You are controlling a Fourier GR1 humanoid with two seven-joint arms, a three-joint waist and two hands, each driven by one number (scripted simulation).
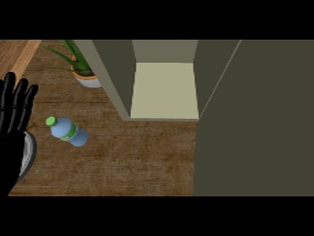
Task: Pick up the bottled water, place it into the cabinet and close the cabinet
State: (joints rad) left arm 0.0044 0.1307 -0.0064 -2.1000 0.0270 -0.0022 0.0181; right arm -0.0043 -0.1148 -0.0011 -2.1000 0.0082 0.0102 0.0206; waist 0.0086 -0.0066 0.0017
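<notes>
**Pick-up not yet begun: the bottle stands free on the counter**

You are at the first step of the task. The bottled water (68, 132) stands upright on the wooden counter (132, 161), with its green cap on top. It sits in the left part of the scene, nearer to you than the cabinet (119, 78), and nothing holds it.

Your left hand (3, 133) shows at the left edge, resting with its fingers straight, spread and pointing away from you. It holds nothing and sits just left of the bottle, apart from it as far as this view shows. Your right hand is out of sight.

The cabinet stands open on the far side with its pale shelf (165, 90) showing. Its door (264, 120) is swung out toward you and fills the right of the scene. A potted plant (86, 76) stands just left of the cabinet, beyond the bottle.

The next move, as I judge it, is to bring a hand to the bottle's body and curl round it. The bottle is round and standing upright, so a glancing touch would likely tip it over; close on it squarely. After that, carry it far and right past the cabinet's left wall onto the shelf, keeping clear of the plant, and leave the door for last
</notes>
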